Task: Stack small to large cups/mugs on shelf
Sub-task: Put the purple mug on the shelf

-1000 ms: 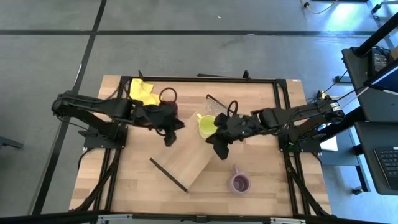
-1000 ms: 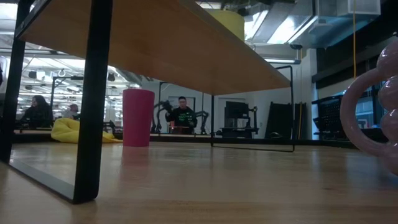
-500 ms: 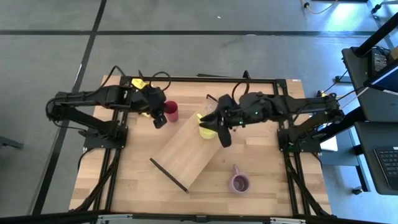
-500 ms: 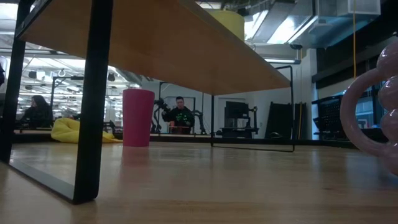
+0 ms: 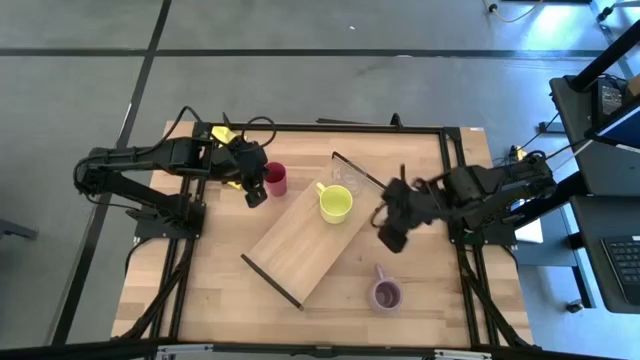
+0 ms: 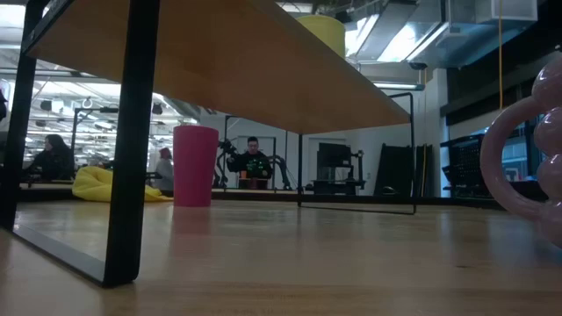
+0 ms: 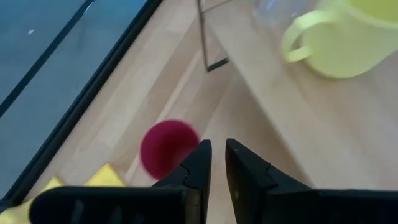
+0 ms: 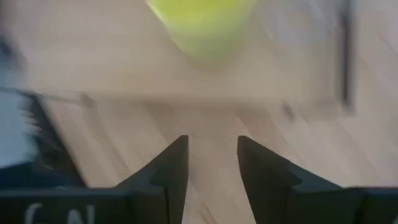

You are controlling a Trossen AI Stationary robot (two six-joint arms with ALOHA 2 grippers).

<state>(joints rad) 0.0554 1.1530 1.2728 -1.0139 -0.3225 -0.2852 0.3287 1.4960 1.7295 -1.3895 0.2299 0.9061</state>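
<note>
The lime-yellow mug [image 5: 336, 203] stands upright on the light-wood shelf [image 5: 295, 240], near its far end, and shows in the left wrist view [image 7: 348, 37]. The shelf stands on dark end frames [image 6: 132, 140]. The dark red tumbler [image 5: 276, 180] stands on the table left of the shelf. The lilac mug [image 5: 385, 294] stands on the table at the near right. My left gripper [image 5: 255, 192] is part open and empty just left of the tumbler [image 7: 166, 147]. My right gripper [image 5: 390, 236] is open and empty, off the shelf's right side, with the mug [image 8: 199, 25] ahead of it.
A yellow cloth [image 5: 230, 146] lies at the far left behind the left gripper. A dark metal frame [image 5: 455, 200] borders the tabletop. Bare wood shows between the shelf and the lilac mug. People stand in the room beyond the table [image 6: 253, 162].
My right gripper went in beside the lime-yellow mug, then drew back toward the table's right and near edge; the mug stays upright on the shelf. My left gripper drew back from over the shelf's left edge toward the far left and now holds still beside the tumbler.
</note>
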